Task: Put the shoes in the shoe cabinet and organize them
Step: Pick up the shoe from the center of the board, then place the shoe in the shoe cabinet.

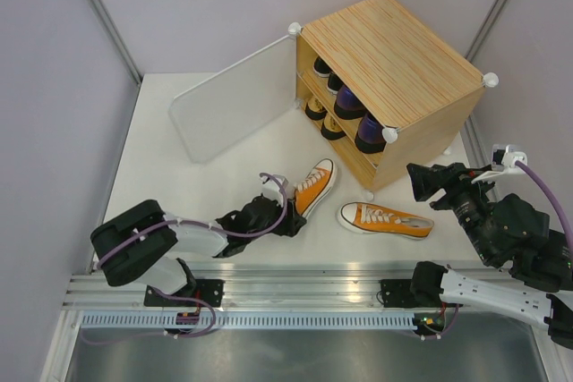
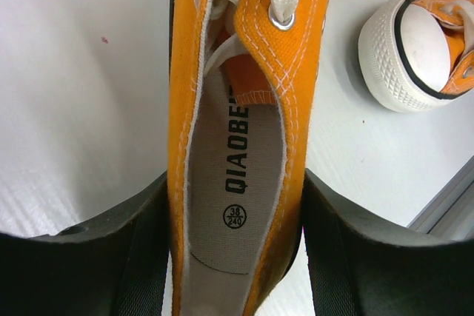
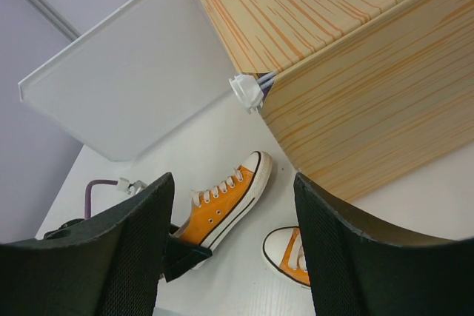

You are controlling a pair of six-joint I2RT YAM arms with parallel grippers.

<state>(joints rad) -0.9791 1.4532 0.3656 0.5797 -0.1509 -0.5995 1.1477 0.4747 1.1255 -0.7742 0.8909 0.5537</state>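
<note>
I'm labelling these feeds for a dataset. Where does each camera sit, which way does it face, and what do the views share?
Top external: fixed above and behind the arm bases, looking down on the table, shoe cabinet and both arms.
Left wrist: on the left gripper, looking along its fingers, which clasp an orange sneaker at the heel.
Right wrist: on the raised right gripper, facing past its open fingers at the cabinet's corner and door.
Shared: all three show the gripped sneaker and the second orange sneaker.
</note>
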